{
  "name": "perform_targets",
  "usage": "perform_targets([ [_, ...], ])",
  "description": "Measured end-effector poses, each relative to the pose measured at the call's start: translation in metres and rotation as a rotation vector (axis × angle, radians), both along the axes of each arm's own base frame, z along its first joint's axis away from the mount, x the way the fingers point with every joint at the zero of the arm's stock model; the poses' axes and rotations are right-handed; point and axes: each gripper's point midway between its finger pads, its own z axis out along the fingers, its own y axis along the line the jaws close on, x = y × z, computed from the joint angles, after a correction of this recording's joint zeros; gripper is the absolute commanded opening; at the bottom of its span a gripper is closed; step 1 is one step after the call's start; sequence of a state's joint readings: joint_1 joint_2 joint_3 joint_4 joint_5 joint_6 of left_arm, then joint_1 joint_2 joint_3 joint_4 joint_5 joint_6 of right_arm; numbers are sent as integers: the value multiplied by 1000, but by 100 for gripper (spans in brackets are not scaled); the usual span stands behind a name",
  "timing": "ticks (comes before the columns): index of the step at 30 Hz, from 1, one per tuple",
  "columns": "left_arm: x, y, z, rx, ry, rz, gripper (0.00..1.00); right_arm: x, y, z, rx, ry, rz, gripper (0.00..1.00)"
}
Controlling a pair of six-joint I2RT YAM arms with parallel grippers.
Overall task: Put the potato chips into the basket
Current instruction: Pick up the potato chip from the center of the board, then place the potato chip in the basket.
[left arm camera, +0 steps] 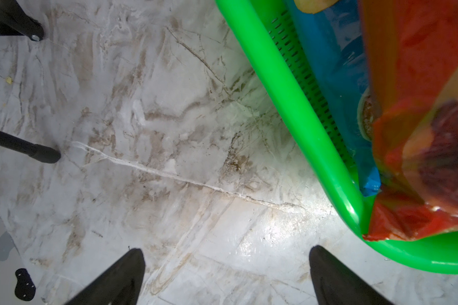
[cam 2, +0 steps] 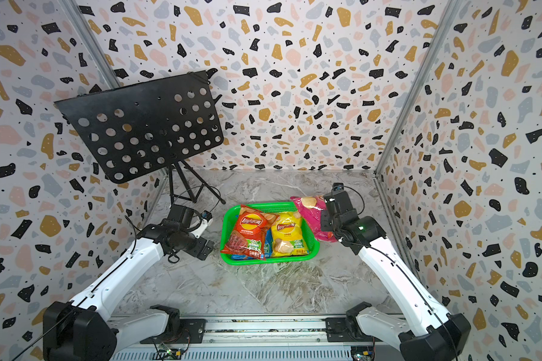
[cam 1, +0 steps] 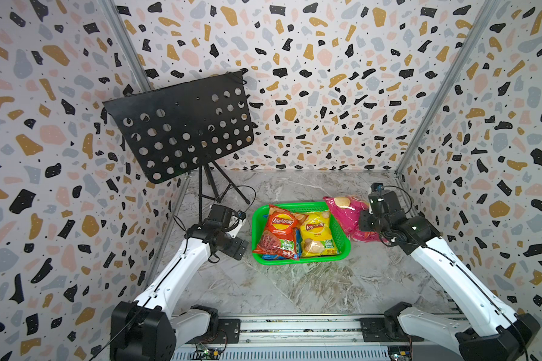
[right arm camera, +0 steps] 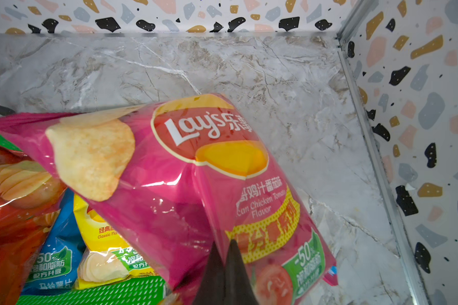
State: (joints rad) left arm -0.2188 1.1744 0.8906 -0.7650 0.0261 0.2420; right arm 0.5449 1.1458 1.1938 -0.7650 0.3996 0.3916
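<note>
At 2 o'clock of the green perforated plastic basket (cam 1: 256,228), right gripper (right arm camera: 226,253), jaws pinched shut on the glossy magenta-pink chip bag (right arm camera: 169,198); left gripper (left arm camera: 226,249), jaws spread wide, empty.

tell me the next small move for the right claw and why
Probably lift the pink bag a little and swing it over the basket. The right claw is shut on it, most of it lies outside the basket's wall, and the orange-red bag and yellow bag already fill it.
</note>
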Motion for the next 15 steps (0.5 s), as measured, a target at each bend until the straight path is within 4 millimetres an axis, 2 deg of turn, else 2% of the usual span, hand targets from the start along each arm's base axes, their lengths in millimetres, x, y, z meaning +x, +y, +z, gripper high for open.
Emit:
perform_targets([
  [6, 0, 2, 0, 8, -2, 4, 100, 8, 48, -6, -138, -2, 87, 0],
  [12, 1, 2, 0, 10, -3, 5, 100, 14, 89, -23, -226, 16, 131, 0],
  [15, 1, 2, 0, 11, -3, 5, 100, 12, 107, -30, -240, 24, 145, 9],
])
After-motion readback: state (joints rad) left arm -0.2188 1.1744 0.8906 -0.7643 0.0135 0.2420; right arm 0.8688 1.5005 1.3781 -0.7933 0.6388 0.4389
